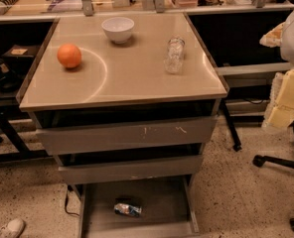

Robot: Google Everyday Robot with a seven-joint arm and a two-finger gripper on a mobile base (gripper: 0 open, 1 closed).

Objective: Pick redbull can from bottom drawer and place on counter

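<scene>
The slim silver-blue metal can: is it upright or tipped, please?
Tipped: the can lies sideways in the open grey bottom drawer; gripper partly in view.

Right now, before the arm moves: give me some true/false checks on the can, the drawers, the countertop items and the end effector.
1. The slim silver-and-blue metal drink can lies on its side on the floor of the pulled-out grey metal bottom drawer. True.
2. The round orange ball sits inside the white bowl. False: it rests on the glossy beige counter, left of the bowl and apart from it.
3. The clear crinkled glass jar stands on the counter's right side. True.
4. The end effector is clamped on the can. False: the end effector is at the right edge of the view, and the can lies free in the drawer.
</scene>
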